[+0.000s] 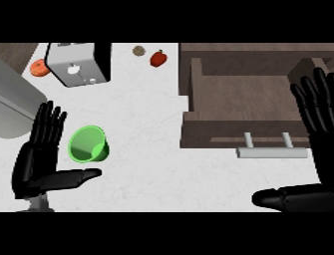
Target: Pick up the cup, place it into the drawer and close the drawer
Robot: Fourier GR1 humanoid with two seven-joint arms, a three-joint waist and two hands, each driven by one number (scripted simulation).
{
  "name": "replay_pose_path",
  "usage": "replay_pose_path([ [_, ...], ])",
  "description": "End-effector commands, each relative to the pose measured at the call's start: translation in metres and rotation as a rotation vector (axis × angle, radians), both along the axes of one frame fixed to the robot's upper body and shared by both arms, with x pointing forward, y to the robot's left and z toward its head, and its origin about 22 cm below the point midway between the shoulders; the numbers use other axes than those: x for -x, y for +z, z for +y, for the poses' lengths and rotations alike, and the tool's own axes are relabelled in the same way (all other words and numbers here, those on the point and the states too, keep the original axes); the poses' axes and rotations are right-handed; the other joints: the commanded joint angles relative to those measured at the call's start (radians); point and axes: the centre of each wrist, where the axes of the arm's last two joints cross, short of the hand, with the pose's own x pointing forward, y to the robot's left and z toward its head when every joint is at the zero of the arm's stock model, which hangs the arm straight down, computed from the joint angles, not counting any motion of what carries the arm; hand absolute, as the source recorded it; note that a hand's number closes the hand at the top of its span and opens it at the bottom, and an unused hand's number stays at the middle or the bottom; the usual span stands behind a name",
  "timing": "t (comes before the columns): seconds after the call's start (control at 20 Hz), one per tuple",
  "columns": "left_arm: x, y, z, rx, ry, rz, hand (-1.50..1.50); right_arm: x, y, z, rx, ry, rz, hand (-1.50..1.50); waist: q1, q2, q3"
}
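A green cup point(89, 144) stands on the white counter point(162, 169), left of centre. My left hand point(41, 159) is open just left of and below the cup, fingers straight and thumb stretched under it, not touching it. The wooden drawer point(199, 134) is pulled open at the right, with its silver handle point(270, 152) at the front. My right hand point(324, 129) is open at the right edge, its fingers reaching up over the drawer's right side.
A silver toaster point(78, 62) stands at the back left with an orange fruit point(40, 68) beside it. A red fruit point(158, 58) and a small brown object point(138, 50) lie at the back. A large grey rounded object stands at the left.
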Motion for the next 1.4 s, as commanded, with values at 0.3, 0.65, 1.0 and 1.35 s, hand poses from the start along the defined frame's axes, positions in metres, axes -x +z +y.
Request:
replay_pose_path([
  [0.3, -0.011, -0.043, 0.005, 0.009, -0.01, 0.055, -1.5, -0.004, 0.003, -0.02, 0.023, -0.011, -0.006, -1.5, -0.001, 0.0, 0.0],
  [0.65, -0.011, -0.083, 0.02, -0.018, 0.018, 0.061, -1.5, -0.003, -0.004, -0.009, 0.013, 0.026, 0.007, -1.5, -0.001, 0.0, 0.0],
  [1.0, -0.019, -0.097, 0.017, -0.001, 0.069, 0.078, -1.5, -0.019, 0.008, -0.006, 0.012, 0.009, 0.016, -1.5, 0.0, 0.001, 0.0],
  [1.35, -0.021, -0.128, 0.038, 0.01, 0.069, 0.08, -1.5, -0.009, -0.007, 0.003, 0.002, 0.017, 0.008, -1.5, -0.003, 0.001, 0.0],
])
